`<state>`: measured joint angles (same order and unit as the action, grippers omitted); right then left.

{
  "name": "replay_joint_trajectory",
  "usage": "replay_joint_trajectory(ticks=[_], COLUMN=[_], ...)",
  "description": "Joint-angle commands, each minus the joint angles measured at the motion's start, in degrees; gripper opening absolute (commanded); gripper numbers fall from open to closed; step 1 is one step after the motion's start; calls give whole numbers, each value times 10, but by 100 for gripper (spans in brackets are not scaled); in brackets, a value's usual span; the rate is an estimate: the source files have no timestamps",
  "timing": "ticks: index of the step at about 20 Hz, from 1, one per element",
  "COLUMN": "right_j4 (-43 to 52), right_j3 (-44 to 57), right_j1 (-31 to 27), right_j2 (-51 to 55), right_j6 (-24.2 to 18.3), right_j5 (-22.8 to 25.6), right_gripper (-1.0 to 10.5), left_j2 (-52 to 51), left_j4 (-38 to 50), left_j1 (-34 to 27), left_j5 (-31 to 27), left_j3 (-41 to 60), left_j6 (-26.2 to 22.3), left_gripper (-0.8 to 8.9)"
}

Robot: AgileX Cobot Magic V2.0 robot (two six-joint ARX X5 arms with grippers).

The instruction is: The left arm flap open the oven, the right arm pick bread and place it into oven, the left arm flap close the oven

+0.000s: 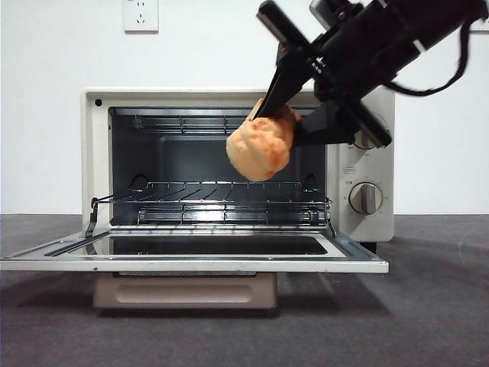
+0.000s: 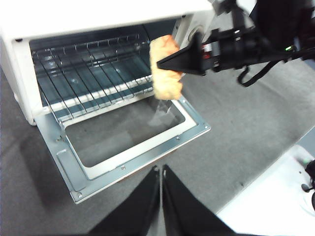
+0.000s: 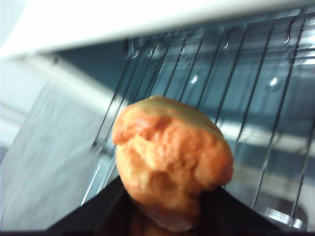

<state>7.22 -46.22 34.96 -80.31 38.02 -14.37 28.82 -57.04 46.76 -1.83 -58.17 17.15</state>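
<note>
The cream-white oven (image 1: 99, 153) stands with its glass door (image 1: 191, 256) folded down flat and its wire rack (image 1: 229, 202) bare. My right gripper (image 1: 286, 115) comes in from the upper right, shut on the golden-orange bread (image 1: 261, 147), and holds it in the air at the right part of the oven mouth, above the rack. The bread fills the right wrist view (image 3: 170, 160) with the rack (image 3: 256, 88) behind it. In the left wrist view the bread (image 2: 165, 69) hangs over the door's (image 2: 123, 157) inner edge. My left gripper (image 2: 161, 169) is shut and empty, in front of the open door.
The oven's two knobs (image 1: 365, 197) sit on its right panel, partly behind the right arm. A wall socket (image 1: 140, 14) is on the white wall behind. The table is dark grey cloth (image 1: 428, 306). A white surface (image 2: 275, 196) lies beyond the cloth's edge.
</note>
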Motion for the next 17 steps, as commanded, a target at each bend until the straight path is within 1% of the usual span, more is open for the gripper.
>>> replay_joint_trajectory(ticks=[1, 5, 7, 13, 14, 17], right_j4=[10, 3, -34, -41, -41, -42], right_j3=[-32, -82, -104, -109, -109, -109], right_j1=[4, 4, 4, 5, 5, 5], right_j2=[-36, -86, -104, -117, -118, -118], right_j6=[21, 21, 21, 20, 20, 20], right_j5=[17, 34, 58, 78, 83, 89], right_gripper=[148, 148, 148, 151, 159, 252], left_j2=[2, 3, 3, 3, 3, 3], left_j4=[-3, -19, -25, -26, -26, -26], left_j1=[5, 5, 5, 5, 5, 5], left_j5=[-4, -4, -4, -8, -10, -14], left_j3=[-17, -18, -18, -18, -18, -18], left_j6=[1, 1, 1, 0, 0, 0], left_gripper=[12, 12, 12, 12, 12, 12])
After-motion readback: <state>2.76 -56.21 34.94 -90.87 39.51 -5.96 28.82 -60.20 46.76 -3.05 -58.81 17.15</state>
